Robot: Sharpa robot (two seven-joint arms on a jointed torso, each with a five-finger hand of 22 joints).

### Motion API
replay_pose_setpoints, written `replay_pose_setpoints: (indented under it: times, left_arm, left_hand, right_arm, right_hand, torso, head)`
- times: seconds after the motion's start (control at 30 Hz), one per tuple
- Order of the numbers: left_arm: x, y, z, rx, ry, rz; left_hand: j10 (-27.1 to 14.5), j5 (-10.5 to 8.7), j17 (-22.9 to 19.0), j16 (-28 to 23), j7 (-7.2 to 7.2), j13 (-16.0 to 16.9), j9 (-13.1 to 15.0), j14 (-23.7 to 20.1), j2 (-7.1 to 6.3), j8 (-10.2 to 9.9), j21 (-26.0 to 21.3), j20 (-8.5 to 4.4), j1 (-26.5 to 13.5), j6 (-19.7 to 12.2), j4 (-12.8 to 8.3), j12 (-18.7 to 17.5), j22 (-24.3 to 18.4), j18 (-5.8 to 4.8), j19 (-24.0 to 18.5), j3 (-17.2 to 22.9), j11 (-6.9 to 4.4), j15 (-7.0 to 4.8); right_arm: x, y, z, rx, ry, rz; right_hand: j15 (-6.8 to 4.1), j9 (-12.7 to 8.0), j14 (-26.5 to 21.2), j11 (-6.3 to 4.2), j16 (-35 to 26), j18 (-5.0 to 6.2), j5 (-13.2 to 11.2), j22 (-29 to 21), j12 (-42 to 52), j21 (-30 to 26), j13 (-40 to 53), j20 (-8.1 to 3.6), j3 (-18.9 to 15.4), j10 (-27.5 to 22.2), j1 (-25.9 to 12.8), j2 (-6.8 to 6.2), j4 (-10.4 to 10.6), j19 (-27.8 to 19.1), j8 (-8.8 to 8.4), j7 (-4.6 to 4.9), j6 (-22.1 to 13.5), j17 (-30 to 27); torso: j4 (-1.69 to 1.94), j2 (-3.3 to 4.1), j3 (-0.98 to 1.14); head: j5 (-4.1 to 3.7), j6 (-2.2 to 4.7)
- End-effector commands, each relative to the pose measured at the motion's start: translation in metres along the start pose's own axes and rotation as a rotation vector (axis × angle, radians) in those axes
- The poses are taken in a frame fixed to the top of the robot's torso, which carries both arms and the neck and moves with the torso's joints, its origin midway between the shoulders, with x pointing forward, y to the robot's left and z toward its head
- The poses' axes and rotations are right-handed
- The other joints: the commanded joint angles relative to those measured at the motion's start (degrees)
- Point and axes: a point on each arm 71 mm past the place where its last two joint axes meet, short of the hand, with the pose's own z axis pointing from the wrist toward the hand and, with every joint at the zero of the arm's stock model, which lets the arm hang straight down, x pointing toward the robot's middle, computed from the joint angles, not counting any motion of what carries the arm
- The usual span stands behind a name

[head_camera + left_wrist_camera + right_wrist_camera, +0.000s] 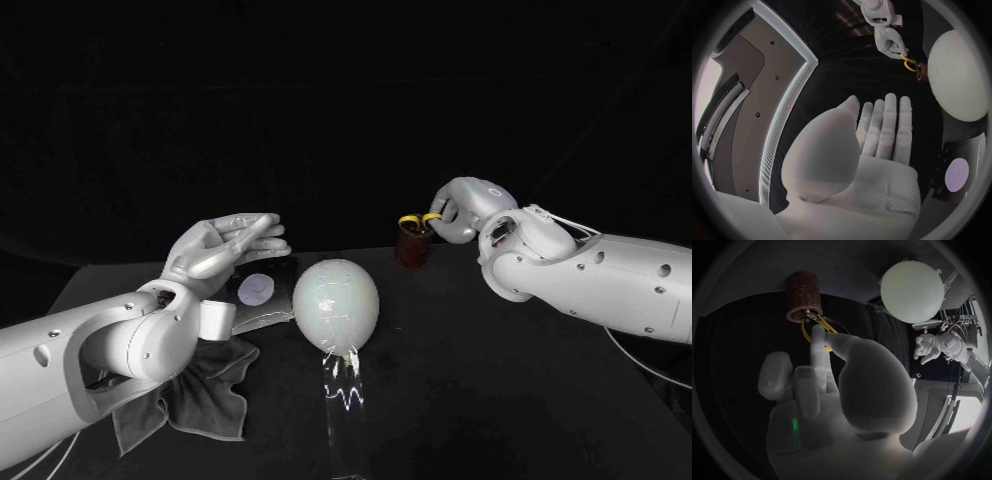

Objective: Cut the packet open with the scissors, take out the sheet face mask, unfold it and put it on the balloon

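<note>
The white balloon [336, 303] [957, 75] [912, 290] lies on the black table at the middle. Behind it stands a brown cup [413, 250] [803, 292] holding the scissors [418, 220] [805, 333] [909, 63], yellow handles up. My right hand [459, 210] [829, 385] [889, 40] is at the cup and pinches a yellow handle loop between thumb and finger. My left hand [224, 250] [879, 150] [929, 347] hovers open and empty, left of the balloon. Under it lies a dark packet with a pale lilac disc [257, 290] [957, 173].
A grey cloth [195, 395] lies crumpled at the front left, beside my left arm. Clear film [342, 370] trails from the balloon's near end.
</note>
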Motion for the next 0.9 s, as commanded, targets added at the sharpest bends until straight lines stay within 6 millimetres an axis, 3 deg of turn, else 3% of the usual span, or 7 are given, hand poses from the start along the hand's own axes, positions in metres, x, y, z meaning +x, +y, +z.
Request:
replay_pose_setpoints:
  times: [0.03,0.27,0.57,0.9]
  left_arm:
    - [0.002,-0.001,0.001,0.004,0.02,-0.013]
    - [0.001,0.0,0.002,0.005,0.018,-0.012]
    - [-0.001,0.001,0.005,0.009,0.02,-0.013]
    - [-0.006,0.004,0.013,0.026,0.019,-0.012]
  left_hand:
    - [0.24,0.17,0.05,-0.17,0.48,0.0,-0.09,0.26,-0.16,-0.4,-0.23,0.01,-0.63,-0.07,0.15,-0.25,-0.05,0.75,0.46,0.18,0.06,0.07]
    - [0.25,0.17,0.07,-0.22,0.49,0.0,-0.11,0.24,-0.06,-0.45,-0.28,0.02,-0.69,-0.07,0.13,-0.34,-0.09,0.75,0.47,0.26,0.06,0.09]
    - [0.22,0.17,0.12,-0.57,0.43,0.0,-0.19,-0.11,-0.11,-0.68,-0.53,0.09,-0.66,-0.15,-0.03,-0.74,-0.29,0.71,0.36,0.44,0.08,0.17]
    - [-0.3,0.16,-0.13,-3.1,0.64,-0.01,-0.57,-3.07,-1.04,-1.77,-2.4,0.98,-0.14,-0.87,-0.41,-2.38,-1.48,0.5,-1.49,0.88,0.54,1.06]
  right_arm:
    - [-0.008,0.001,-0.001,-0.017,-0.073,0.051]
    - [-0.019,-0.001,-0.001,-0.014,-0.113,0.106]
    - [-0.043,-0.001,0.004,0.023,-0.113,0.192]
    - [-0.077,0.005,0.023,0.108,-0.087,0.307]
  right_hand:
    - [-0.55,1.74,4.35,-0.48,0.37,-0.8,-0.51,0.29,0.47,0.37,0.3,0.05,2.76,2.5,-0.96,-0.02,-2.3,0.43,1.15,-0.5,-0.15,6.36]
    - [-0.58,1.89,4.43,-0.51,0.54,-0.83,-1.11,0.53,0.78,0.47,0.54,0.02,3.48,2.46,-1.54,0.16,-2.84,0.47,1.4,-0.53,-0.23,6.83]
    - [-0.57,2.03,4.4,-0.5,0.53,-0.81,-1.91,0.56,0.98,0.41,0.75,0.0,4.11,2.35,-2.16,0.31,-3.43,0.36,1.62,-0.52,-0.4,6.8]
    - [-0.57,2.08,4.4,-0.49,0.56,-0.8,-2.27,0.6,1.02,0.41,0.81,0.0,4.3,2.32,-2.33,0.38,-3.68,0.33,1.69,-0.51,-0.49,6.88]
  torso:
    - [-0.01,-0.02,-0.08]
    - [0.03,-0.08,-0.06]
    - [0.01,-0.39,-0.2]
    - [0.1,-1.34,-0.62]
  head:
    - [-0.03,0.18]
    - [-0.18,0.4]
    - [-0.39,1.05]
    - [-0.7,1.65]
